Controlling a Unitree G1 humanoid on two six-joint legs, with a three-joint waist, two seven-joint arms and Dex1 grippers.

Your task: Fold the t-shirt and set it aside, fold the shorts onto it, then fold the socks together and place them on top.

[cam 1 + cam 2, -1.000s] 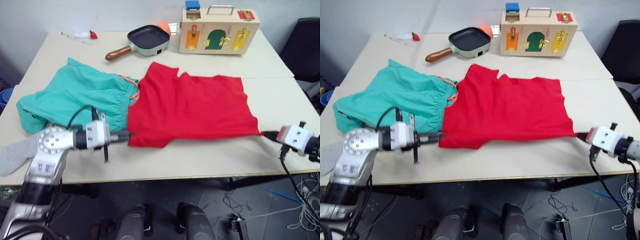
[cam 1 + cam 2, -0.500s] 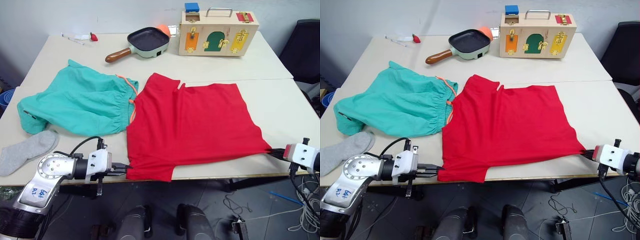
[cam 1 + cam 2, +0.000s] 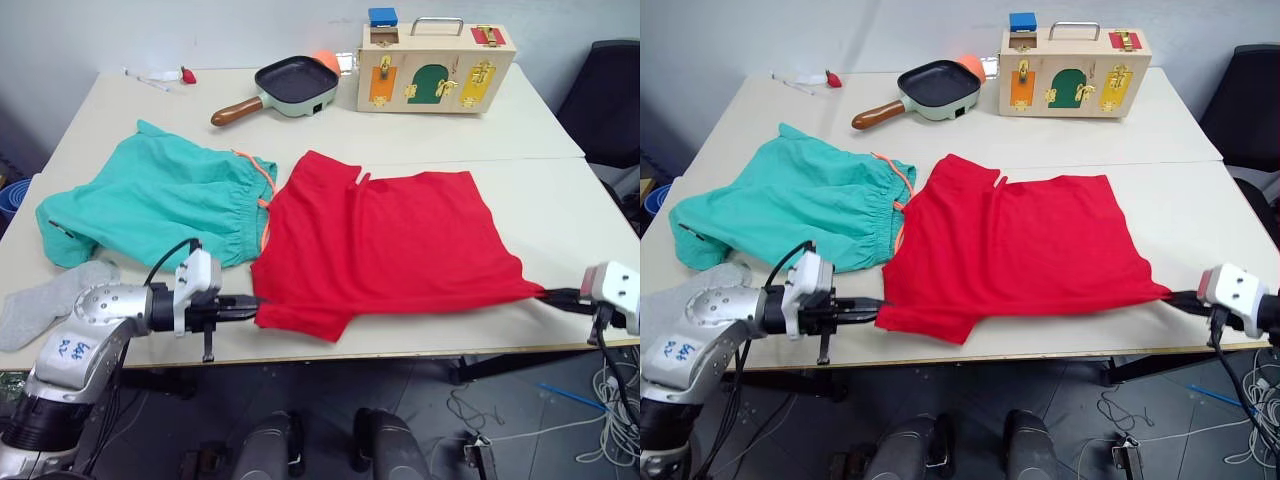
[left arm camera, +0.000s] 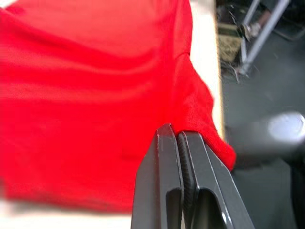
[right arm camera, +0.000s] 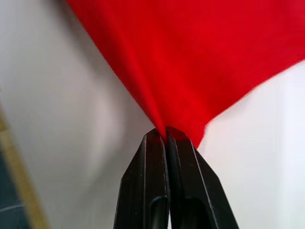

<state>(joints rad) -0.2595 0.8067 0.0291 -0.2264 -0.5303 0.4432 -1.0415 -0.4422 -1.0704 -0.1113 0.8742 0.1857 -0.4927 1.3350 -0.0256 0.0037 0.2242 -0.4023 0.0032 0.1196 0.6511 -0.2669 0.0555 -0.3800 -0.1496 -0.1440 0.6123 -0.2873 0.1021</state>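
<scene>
A beige table (image 3: 560, 215) carries a wooden latch box (image 3: 437, 55) with a metal handle at its far edge. Just beside the box lies a dark square pan (image 3: 295, 80) with a brown handle, an orange ball (image 3: 325, 57) behind it. A small red item (image 3: 187, 73) and a pen (image 3: 140, 79) lie near the far left corner.

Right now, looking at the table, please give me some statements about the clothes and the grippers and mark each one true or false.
1. Both grippers are shut on the red t-shirt. True: left gripper, right gripper.
2. The teal shorts lie folded on the t-shirt. False: they lie spread beside it.
3. A grey sock lies near the table's front edge. True.
4. The frying pan sits on the t-shirt. False: it sits behind it, beside the wooden latch box.
</scene>
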